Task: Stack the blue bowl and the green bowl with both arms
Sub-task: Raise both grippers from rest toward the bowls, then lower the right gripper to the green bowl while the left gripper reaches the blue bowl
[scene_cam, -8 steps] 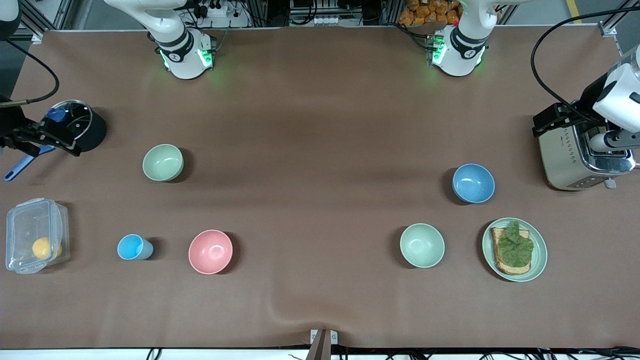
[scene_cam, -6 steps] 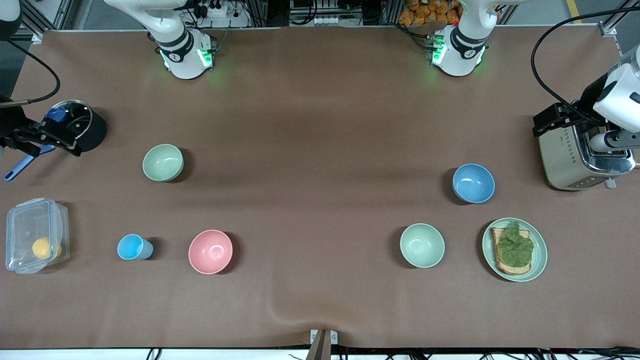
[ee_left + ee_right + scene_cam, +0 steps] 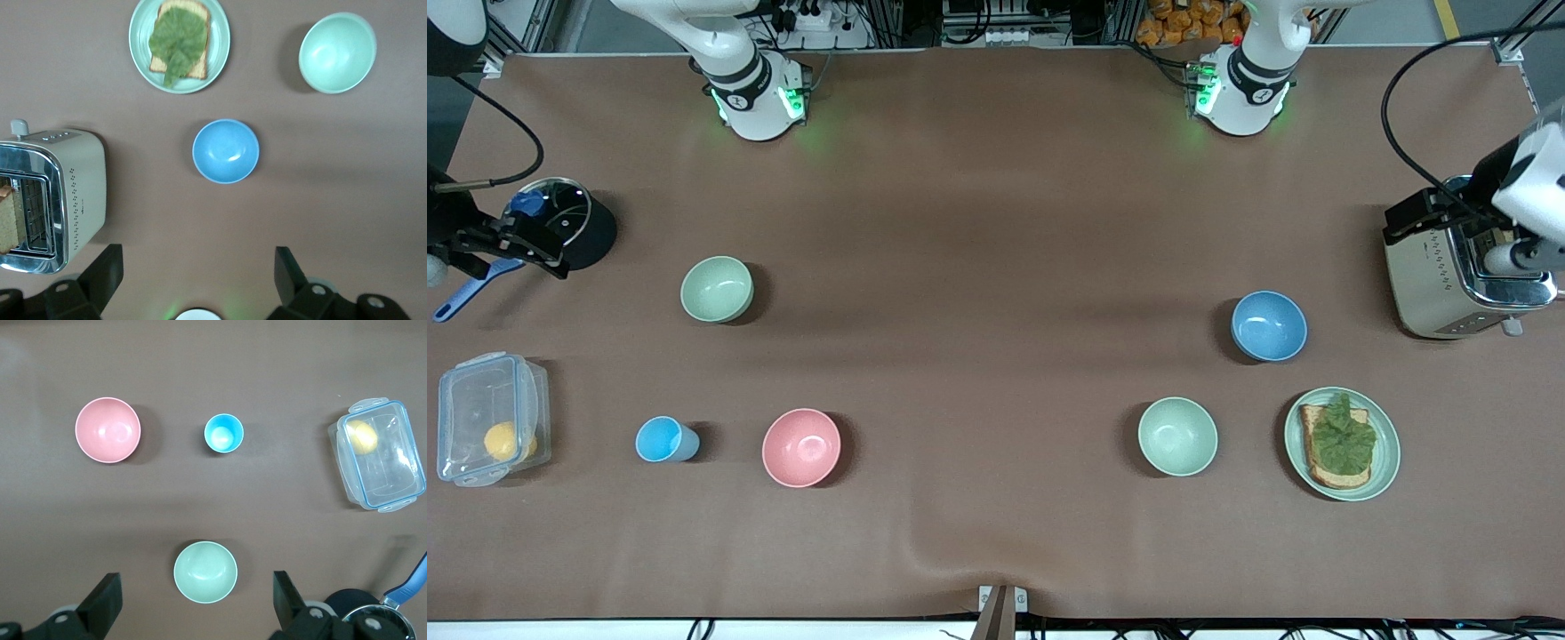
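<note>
The blue bowl [image 3: 1269,326] [image 3: 225,151] sits upright toward the left arm's end of the table, beside the toaster. The green bowl [image 3: 717,289] [image 3: 205,572], sage with a yellowish tint, sits upright toward the right arm's end. High up by the toaster, my left gripper [image 3: 198,277] is open and holds nothing, well apart from the blue bowl. My right gripper [image 3: 193,600] hangs high by the black pot, open and holding nothing. The green bowl shows far below, between its fingers.
A paler mint bowl [image 3: 1177,436] and a plate with toast [image 3: 1383,418] lie nearer the front camera than the blue bowl. A toaster [image 3: 1432,284] stands at the left arm's end. A pink bowl [image 3: 801,447], small blue cup [image 3: 660,439], clear box [image 3: 480,391] and black pot [image 3: 591,236] are toward the right arm's end.
The left arm's hand has shifted slightly toward its end of the table; the right arm's has hardly moved. No bowl has moved.
</note>
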Robot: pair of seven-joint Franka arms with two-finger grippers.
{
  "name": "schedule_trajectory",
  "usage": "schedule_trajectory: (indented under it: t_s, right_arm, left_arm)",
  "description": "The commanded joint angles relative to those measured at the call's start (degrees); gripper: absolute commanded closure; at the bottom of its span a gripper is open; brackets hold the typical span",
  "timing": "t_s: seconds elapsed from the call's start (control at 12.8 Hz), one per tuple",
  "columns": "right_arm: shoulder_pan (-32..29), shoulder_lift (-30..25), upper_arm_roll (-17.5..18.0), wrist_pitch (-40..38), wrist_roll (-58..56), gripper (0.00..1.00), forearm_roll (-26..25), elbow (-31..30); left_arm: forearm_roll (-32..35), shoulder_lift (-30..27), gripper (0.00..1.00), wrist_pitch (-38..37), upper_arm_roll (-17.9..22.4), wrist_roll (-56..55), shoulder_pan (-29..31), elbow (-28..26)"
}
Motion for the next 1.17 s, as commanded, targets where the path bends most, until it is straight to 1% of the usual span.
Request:
schedule_trajectory:
  t_s: [0.0,0.16,0.23,0.31,0.39,0.55,0.62,0.86,0.94,1.02,1.09]
  right_arm:
    - [-0.16,0.92,-0.06,-0.16,-0.36,0.00,0.41,0.34]
    - [-0.33,1.54,-0.06,0.01,-0.28,0.00,0.41,-2.90]
    - [-0.42,1.54,-0.24,0.97,-0.10,0.00,0.41,-5.18]
    - [-1.12,1.36,-0.24,2.90,-0.27,0.00,0.41,-8.16]
    - [-1.39,1.27,-0.24,4.48,-1.41,0.00,0.33,-11.41]
    - [-1.39,-0.04,-0.24,9.22,-3.78,0.00,0.33,-18.53]
    - [-1.48,-0.31,-0.33,11.51,-5.01,0.00,0.33,-21.17]
    - [-2.35,-0.05,-0.41,19.15,-8.18,0.00,0.15,-28.56]
    - [-2.62,0.21,-0.42,21.87,-9.49,0.00,0.06,-31.11]
    - [-3.58,0.30,-0.42,25.12,-11.68,0.00,0.06,-33.83]
    - [-4.11,0.57,-0.42,28.29,-14.31,0.00,0.06,-36.12]
  left_arm:
    - [-0.44,5.53,0.00,2.95,-0.11,2.75,3.62,-1.80]
    - [-0.36,5.54,0.00,7.87,-0.02,2.75,3.80,-7.07]
    - [-0.36,5.80,0.00,9.29,-0.02,2.75,3.89,-8.31]
    - [-0.27,6.32,0.00,10.78,-0.02,2.75,3.81,-9.98]
    - [-0.27,6.33,0.00,13.58,-0.02,2.75,3.89,-12.78]
    - [0.08,5.98,0.00,23.41,-0.02,2.83,4.68,-20.94]
    - [1.73,5.98,0.00,27.89,-0.20,2.83,4.42,-24.46]
    - [2.63,6.94,0.00,40.55,-0.29,2.83,4.60,-33.35]
    - [2.63,7.38,0.00,42.77,-0.29,2.83,4.60,-35.02]
    - [2.63,8.25,0.00,43.48,-0.29,2.83,4.60,-35.48]
    - [2.63,9.13,0.05,43.58,-0.29,2.83,4.77,-35.39]
